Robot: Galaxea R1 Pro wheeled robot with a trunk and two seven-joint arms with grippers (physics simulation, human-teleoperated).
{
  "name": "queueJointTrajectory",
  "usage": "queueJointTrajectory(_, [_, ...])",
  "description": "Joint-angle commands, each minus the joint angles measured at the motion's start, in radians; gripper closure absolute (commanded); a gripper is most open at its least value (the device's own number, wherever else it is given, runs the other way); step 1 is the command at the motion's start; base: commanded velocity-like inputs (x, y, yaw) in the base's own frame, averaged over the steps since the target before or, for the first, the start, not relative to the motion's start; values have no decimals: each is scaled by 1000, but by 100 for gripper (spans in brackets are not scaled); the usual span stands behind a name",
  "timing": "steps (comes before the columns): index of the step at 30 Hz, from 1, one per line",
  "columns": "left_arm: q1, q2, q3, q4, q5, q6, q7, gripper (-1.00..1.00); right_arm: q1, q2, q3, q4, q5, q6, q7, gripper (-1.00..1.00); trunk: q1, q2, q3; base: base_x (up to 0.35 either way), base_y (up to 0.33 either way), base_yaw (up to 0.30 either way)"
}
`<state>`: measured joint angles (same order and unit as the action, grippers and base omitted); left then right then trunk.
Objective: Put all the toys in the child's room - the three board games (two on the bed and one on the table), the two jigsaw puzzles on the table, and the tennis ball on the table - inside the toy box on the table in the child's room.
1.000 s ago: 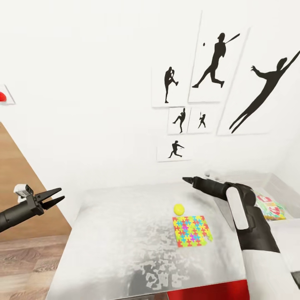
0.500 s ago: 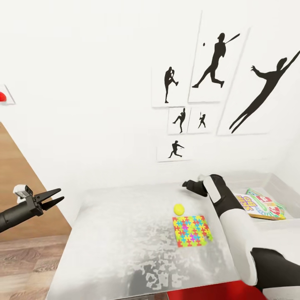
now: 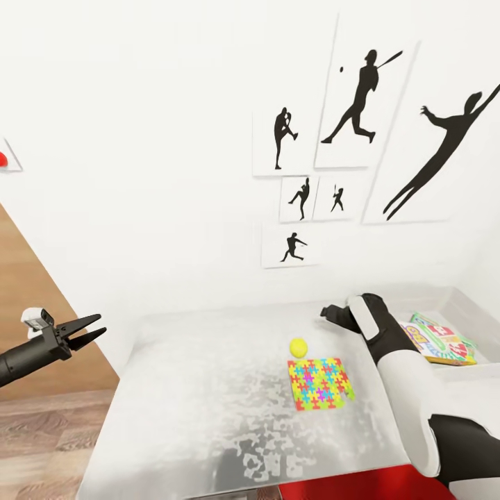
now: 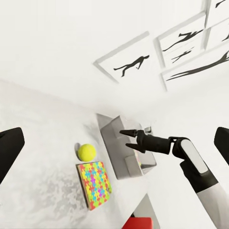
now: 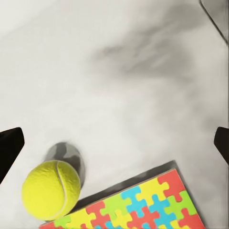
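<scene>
Here's the pale grey bench (image 3: 208, 403), its top mottled and shiny, pushed up against a white wall. The tennis ball (image 3: 298, 346) sits out on that top, and just beside it, on the near side, lies a jigsaw puzzle (image 3: 320, 382), a flat square of pink, yellow, green and blue pieces. In the right wrist view the ball (image 5: 50, 189) and the puzzle (image 5: 138, 202) look almost touching, though a thin strip of shadow seems to run between them.

Over on the right stands the grey toy box (image 3: 458, 305), and inside it lies a board game (image 3: 437, 340) with a yellow, green and red lid. There is big cartoon lettering on that lid, but it is too small to read.

The right tool (image 3: 332, 312) hangs above the far side of the bench, between the ball and the toy box, and the left wrist view shows its two fingers (image 4: 130, 139) parted, with nothing between them. The left tool (image 3: 89, 330) hovers off the left edge of the bench over the wood floor (image 3: 42, 423), fingers spread wide, holding nothing.

On the wall hang black baseball prints (image 3: 347, 139): a batter, pitchers, a leaping catcher. No writing on any of them.
</scene>
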<state>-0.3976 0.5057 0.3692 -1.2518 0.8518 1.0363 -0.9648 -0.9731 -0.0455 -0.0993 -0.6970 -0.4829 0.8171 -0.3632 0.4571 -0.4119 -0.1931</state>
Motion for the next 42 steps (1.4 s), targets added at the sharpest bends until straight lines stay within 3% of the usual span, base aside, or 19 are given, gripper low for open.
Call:
queueJointTrajectory(1, [-1,1,1,0,-2,4,-4,-100,-1,-1,0,-1,-11,2,-9,-100,1,-2,-4,0,0,0])
queueJointTrajectory(15, [-1,2,1,2,-2,4,-5,-100,2,-4,1,40,-5,-23,-9,-100,1,-2,-26,0,0,0])
queueJointTrajectory(31, [2,24,1,5,-2,4,-5,-100,2,-6,0,85,-4,-27,-8,-100,1,-2,-52,0,0,0])
queueJointTrajectory(42, [2,25,1,5,-2,4,-5,-100,2,-32,1,103,-5,-69,-8,-100,1,-2,-70,0,0,0])
